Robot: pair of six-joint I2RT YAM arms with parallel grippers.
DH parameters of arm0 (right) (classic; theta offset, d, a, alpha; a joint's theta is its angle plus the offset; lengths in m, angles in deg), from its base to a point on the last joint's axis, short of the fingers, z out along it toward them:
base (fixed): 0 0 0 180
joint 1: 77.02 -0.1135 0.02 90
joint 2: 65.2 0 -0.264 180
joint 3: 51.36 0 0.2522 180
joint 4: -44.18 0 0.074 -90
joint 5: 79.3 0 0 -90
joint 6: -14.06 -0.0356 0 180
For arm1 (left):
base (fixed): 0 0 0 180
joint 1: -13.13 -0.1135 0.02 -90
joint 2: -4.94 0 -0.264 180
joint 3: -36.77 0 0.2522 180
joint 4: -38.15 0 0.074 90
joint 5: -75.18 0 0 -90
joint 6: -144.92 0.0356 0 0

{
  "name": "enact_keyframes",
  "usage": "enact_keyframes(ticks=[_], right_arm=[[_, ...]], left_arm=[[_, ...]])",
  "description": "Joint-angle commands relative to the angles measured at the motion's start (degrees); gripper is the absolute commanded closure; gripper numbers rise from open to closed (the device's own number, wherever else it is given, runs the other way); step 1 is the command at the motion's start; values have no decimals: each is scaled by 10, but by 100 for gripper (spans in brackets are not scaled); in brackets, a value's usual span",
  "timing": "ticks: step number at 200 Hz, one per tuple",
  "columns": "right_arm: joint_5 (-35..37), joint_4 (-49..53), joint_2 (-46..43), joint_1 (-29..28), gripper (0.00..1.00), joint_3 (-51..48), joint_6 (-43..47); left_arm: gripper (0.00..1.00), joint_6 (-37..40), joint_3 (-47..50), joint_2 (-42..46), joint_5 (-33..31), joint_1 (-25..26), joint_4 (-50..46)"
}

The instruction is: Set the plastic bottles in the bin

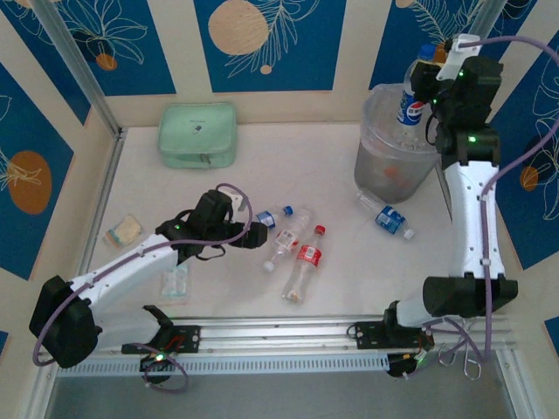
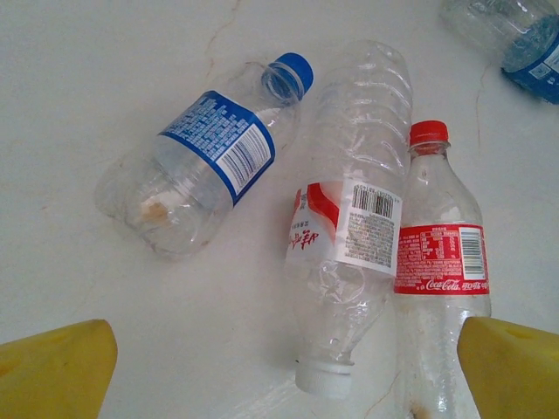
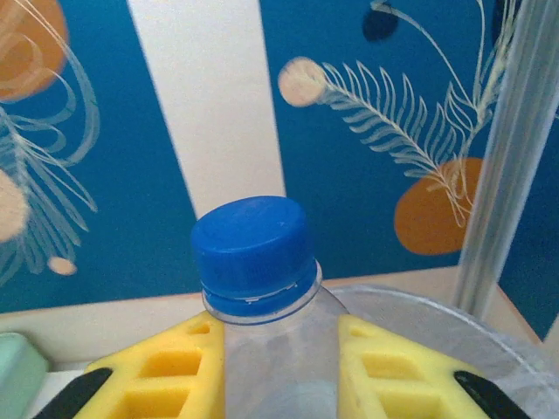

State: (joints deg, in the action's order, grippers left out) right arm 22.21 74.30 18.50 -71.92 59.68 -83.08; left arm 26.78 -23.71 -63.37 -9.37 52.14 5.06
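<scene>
1. Above the bin (image 1: 384, 166), the right gripper (image 1: 428, 80) clamps a blue-capped bottle (image 1: 409, 105) upright.
2. Left gripper (image 1: 260, 236) spread wide, just beside three bottles (image 1: 297, 249) lying on the surface (image 1: 262, 175).
3. Fourth bottle (image 1: 387, 217) lies near the bin.

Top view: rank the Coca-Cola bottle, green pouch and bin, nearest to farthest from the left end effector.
1. Coca-Cola bottle, lying just right of the left end effector.
2. green pouch, at the far left of the table.
3. bin, at the far right.
</scene>
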Motion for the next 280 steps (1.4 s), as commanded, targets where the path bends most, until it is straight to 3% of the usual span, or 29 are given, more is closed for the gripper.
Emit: enact_keyframes(ticks=[1, 70, 116, 189, 280], right_arm=[[20, -103, -14, 6, 100, -42, 26], [-3, 48, 17, 32, 100, -24, -5], [-50, 130, 54, 30, 100, 109, -24], [-19, 103, 73, 22, 100, -20, -11], [40, 248, 115, 8, 100, -60, -50]], left_arm=[[0, 0, 11, 12, -8, -3, 1], [0, 9, 6, -12, 0, -5, 11], [0, 2, 14, -16, 1, -5, 25], [0, 4, 22, 3, -5, -5, 10], [0, 3, 25, 3, -7, -5, 8]])
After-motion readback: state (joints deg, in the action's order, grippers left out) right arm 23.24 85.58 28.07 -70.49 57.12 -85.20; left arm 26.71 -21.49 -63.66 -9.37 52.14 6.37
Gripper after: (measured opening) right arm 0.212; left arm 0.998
